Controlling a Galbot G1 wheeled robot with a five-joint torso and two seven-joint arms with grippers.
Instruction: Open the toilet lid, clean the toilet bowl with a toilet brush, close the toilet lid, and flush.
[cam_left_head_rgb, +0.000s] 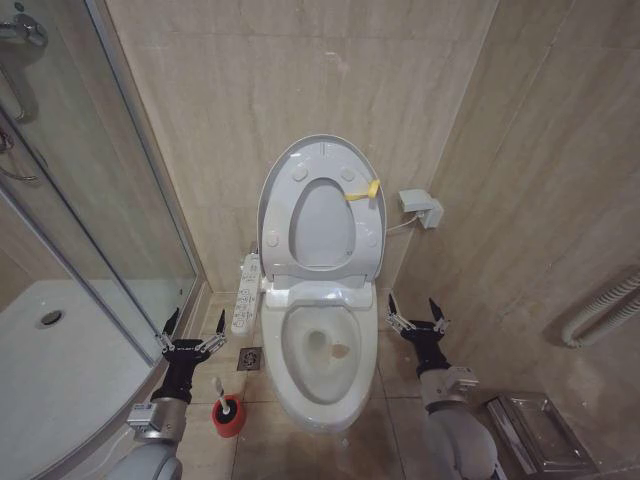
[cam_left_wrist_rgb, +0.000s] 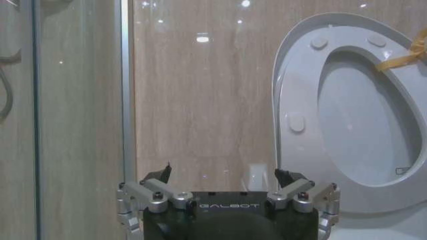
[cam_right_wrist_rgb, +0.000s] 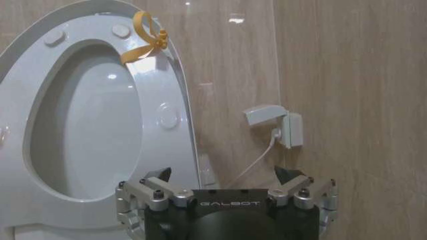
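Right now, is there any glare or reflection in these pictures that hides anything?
Left wrist view: small bright light spots on the glossy wall tile, hiding nothing. Right wrist view: a soft highlight on the raised toilet lid. Head view: even light, the toilet bowl stain plain.

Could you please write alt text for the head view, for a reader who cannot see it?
A white toilet stands against a tiled wall with its lid and seat raised, showing a brownish stain in the bowl. An open left pincer and open right pincer flank the bowl, and a brush sits in a red holder on the floor.
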